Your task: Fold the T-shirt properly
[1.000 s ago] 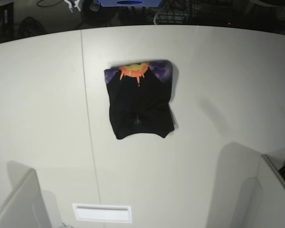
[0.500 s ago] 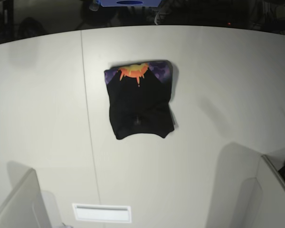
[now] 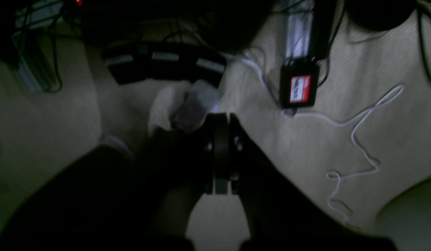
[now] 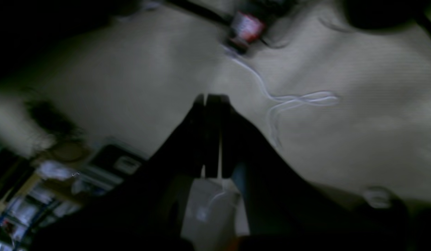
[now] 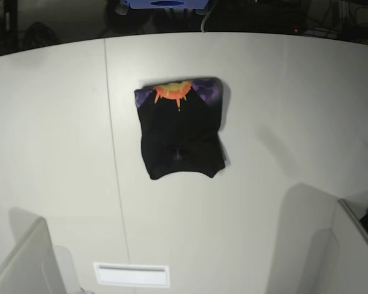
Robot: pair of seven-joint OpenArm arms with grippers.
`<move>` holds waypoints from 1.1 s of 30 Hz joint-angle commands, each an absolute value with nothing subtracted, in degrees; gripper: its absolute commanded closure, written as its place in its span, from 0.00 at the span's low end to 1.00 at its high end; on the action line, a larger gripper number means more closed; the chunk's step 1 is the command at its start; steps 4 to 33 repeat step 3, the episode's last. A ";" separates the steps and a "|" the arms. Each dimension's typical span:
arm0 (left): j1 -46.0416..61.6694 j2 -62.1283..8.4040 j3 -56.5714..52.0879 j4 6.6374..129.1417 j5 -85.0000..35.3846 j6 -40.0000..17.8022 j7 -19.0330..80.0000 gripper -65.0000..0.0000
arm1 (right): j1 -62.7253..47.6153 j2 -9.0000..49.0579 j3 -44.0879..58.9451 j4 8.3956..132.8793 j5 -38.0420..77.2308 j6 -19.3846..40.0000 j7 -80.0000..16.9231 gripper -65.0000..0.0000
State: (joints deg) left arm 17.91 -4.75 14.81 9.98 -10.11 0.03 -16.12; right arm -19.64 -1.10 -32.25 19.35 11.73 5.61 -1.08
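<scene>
Since both arms are out of the base view, the wrist views are what you've got for the grippers, and they look pretty simple: the left black two-fingered tool point(image 3: 221, 122) is closed, tips together, nothing between them, and the right black two-fingered tool point(image 4: 213, 103) is closed and empty too. Neither one is touching the shirt. The black cloth T-shirt with the purple, orange and yellow print point(image 5: 181, 135) is lying flat in a compact, roughly rectangular bundle on the smooth off-white surface point(image 5: 282, 92), near the middle of its curved edge, the one along the top of the base view. Printed part is the strip facing that curved edge, orange and yellow drips in the middle with purple on both sides, and the rest showing is plain black. The opposite end curves inward between two corners, kinda like a shallow scoop. A thin dark straight seam point(image 5: 115, 150) runs from the curved edge down past the shirt, just off to its left in that view, and further down there's a white rectangular plate point(image 5: 132, 275). Left wrist view also has a small black box with a red and white label point(image 3: 299, 85) plus a thin white loose cable point(image 3: 355, 136). Right wrist view is pretty blurry, fwiw.
</scene>
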 commanded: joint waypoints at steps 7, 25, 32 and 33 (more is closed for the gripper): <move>17.01 -4.70 14.46 9.54 -9.63 -0.13 -16.13 1.00 | -20.09 0.04 -31.08 19.38 11.82 4.97 -0.75 1.00; 17.01 -4.70 14.46 9.54 -9.63 -0.13 -16.13 1.00 | -20.09 0.04 -31.08 19.38 11.82 4.97 -0.75 1.00; 17.01 -4.70 14.46 9.54 -9.63 -0.13 -16.13 1.00 | -20.09 0.04 -31.08 19.38 11.82 4.97 -0.75 1.00; 17.01 -4.70 14.46 9.54 -9.63 -0.13 -16.13 1.00 | -20.09 0.04 -31.08 19.38 11.82 4.97 -0.75 1.00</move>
